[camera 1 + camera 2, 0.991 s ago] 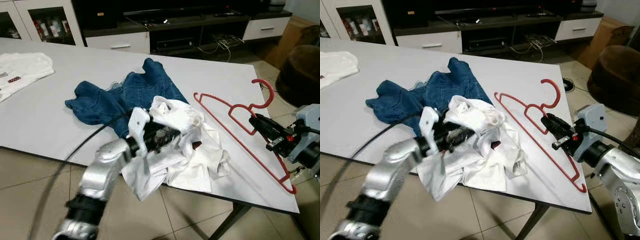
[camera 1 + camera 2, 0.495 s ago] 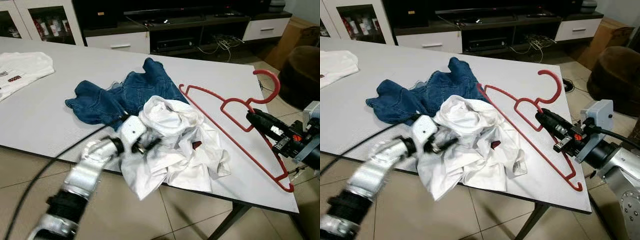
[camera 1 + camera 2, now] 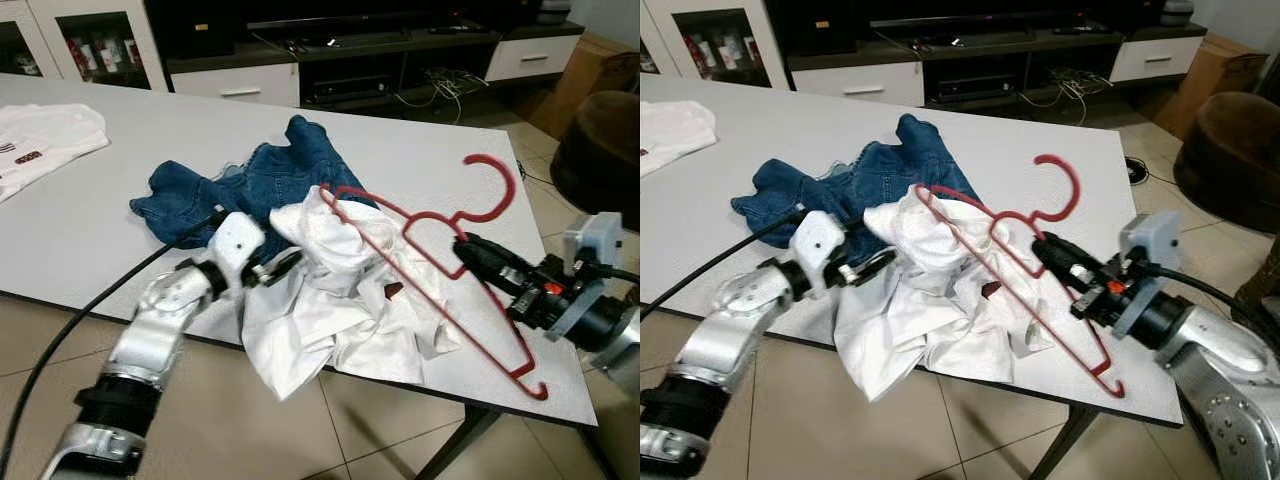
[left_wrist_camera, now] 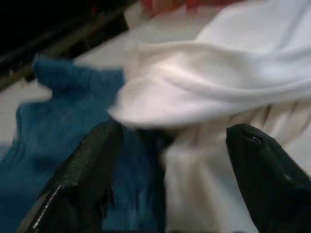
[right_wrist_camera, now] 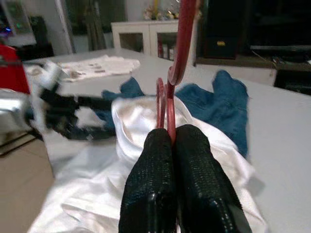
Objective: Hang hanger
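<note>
Fingers of my left gripper (image 4: 170, 160) are spread wide at the white shirt (image 3: 340, 300), beside the jeans (image 3: 250, 190), ready to catch its edge. My right gripper (image 3: 470, 252) pinches the red hanger (image 3: 420, 260), one end over the shirt, probably to thread it in.

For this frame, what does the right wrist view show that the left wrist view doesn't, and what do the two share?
Right wrist view alone: the right gripper shut on the red hanger, a second white garment far along the table, and the left arm.
Both: the left gripper open at the cloth, the white shirt and the blue jeans.
</note>
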Controlling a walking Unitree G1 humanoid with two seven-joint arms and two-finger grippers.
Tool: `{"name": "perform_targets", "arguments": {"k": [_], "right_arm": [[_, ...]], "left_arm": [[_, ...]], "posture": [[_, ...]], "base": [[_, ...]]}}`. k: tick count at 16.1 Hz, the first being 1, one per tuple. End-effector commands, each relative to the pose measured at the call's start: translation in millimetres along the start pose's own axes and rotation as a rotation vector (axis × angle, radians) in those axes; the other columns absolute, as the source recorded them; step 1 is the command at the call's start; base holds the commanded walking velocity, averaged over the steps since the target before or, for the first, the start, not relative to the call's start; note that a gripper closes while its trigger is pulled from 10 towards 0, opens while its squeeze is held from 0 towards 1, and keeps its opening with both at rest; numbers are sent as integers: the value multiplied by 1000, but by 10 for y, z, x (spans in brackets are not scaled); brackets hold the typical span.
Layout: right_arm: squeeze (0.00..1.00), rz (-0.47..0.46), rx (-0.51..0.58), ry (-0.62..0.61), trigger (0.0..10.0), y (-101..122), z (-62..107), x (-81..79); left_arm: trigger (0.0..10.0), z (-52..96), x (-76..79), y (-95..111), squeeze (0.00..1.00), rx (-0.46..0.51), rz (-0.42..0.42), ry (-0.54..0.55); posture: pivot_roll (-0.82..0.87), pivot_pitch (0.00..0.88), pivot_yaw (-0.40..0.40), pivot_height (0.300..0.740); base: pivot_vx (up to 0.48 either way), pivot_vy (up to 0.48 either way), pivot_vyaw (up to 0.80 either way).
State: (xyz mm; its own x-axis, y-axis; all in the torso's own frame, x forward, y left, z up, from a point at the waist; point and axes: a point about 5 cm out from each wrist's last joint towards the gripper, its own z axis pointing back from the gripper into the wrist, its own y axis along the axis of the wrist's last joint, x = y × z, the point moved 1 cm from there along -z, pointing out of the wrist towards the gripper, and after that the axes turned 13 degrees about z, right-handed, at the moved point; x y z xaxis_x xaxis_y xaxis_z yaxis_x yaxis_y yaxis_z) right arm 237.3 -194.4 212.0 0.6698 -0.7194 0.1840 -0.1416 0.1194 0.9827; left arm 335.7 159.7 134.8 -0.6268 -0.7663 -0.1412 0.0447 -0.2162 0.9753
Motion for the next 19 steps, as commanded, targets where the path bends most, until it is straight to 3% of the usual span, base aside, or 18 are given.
{"name": "perform_targets", "arguments": {"k": [1,2,4,8,10,11,13,16,18,19], "right_arm": [[0,4,29,52,10000,84,-22,-89],[0,-4,26,106,10000,82,-37,-191],[0,-4,-47,103,10000,-29,-73,-223],[0,-46,-165,77,10000,-227,-96,-225],[0,-15,-327,-24,10000,-467,-74,-107],[0,28,-464,-135,10000,-637,-37,38],[0,91,-586,-264,10000,-782,64,240],[0,126,-621,-438,10000,-775,162,535],[0,142,-599,-495,10000,-724,118,623],[0,142,-594,-516,10000,-723,106,644]], "left_arm": [[10000,10,-49,-60,0,-56,-31,10],[10000,28,-106,-175,0,-133,-40,34],[10000,10,-187,-272,0,-199,-67,118],[10000,-120,-19,-293,0,-181,-48,77],[10000,-145,8,-305,0,-184,-44,72],[10000,-138,-11,-329,0,-204,-55,81],[10000,-108,-68,-370,0,-245,-99,109],[10000,-118,-96,-308,0,-236,-105,120],[10000,-136,-46,-357,0,-271,-179,106],[10000,-135,-39,-370,0,-274,-175,105]], "posture": [[-25,41,13,740],[-26,41,11,740],[-26,39,8,740],[-30,34,6,740],[-31,34,7,740],[-32,33,8,740],[-26,34,8,740],[-21,34,8,740],[-18,31,8,740],[-17,31,7,740]], "base": [[0,0,0],[0,0,0],[0,0,0],[0,0,0],[0,0,0],[0,0,0],[0,0,0],[0,0,0],[0,0,0],[0,0,0]]}}
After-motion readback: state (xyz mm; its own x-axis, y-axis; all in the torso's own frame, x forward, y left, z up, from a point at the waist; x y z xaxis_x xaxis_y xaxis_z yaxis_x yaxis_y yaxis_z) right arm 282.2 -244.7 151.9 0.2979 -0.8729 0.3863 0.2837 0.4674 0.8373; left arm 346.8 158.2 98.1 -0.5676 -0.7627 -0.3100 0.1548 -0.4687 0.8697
